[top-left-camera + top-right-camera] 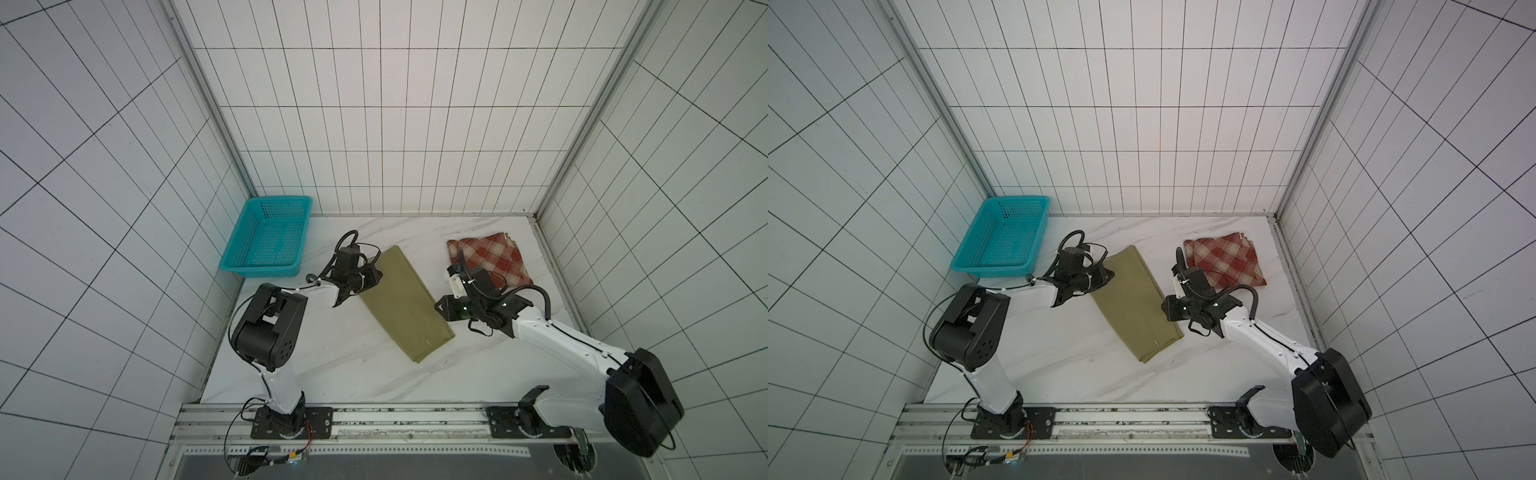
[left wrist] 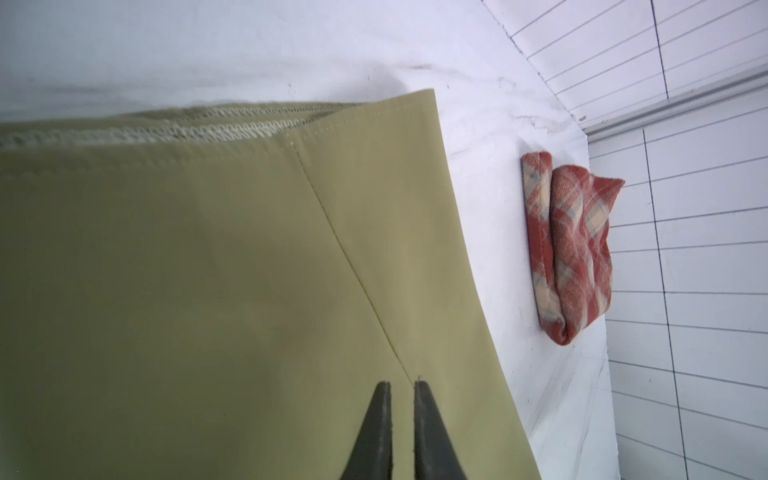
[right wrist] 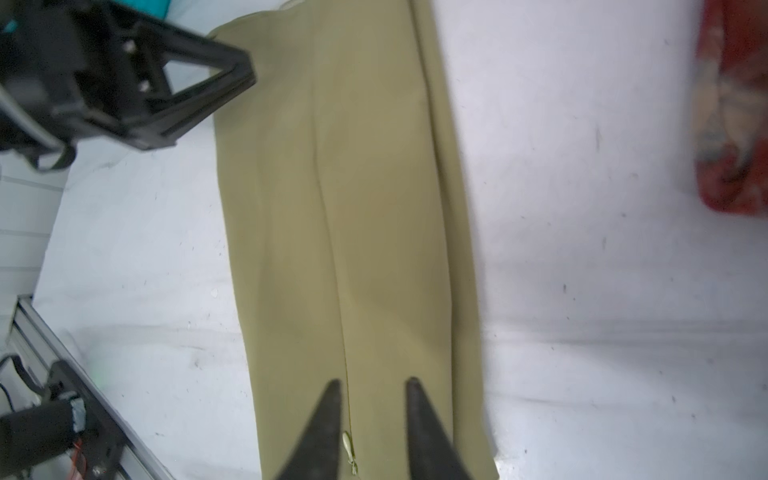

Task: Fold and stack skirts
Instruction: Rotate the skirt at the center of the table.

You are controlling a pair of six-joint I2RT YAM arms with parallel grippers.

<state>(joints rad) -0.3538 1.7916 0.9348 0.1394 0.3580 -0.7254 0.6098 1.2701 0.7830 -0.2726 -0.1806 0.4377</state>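
Note:
The olive-khaki skirt (image 1: 405,307) (image 1: 1138,307) lies flat mid-table, folded into a long strip running from the back toward the front right. The red-and-cream plaid skirt (image 1: 494,257) (image 1: 1225,259) rests folded at the back right, apart from it. My left gripper (image 1: 376,276) (image 2: 402,384) hovers over the olive skirt's (image 2: 208,291) left side, its jaws almost together with only a thin slit and nothing between them. My right gripper (image 1: 437,306) (image 3: 372,382) stands open just above the olive skirt's (image 3: 353,208) zipper seam near its right edge, holding nothing.
A teal perforated basket (image 1: 266,241) (image 1: 1000,237) sits empty at the back left corner. Tiled walls close in the marble table (image 1: 332,374) on three sides. A metal rail (image 1: 415,415) carrying both arm bases runs along the front edge.

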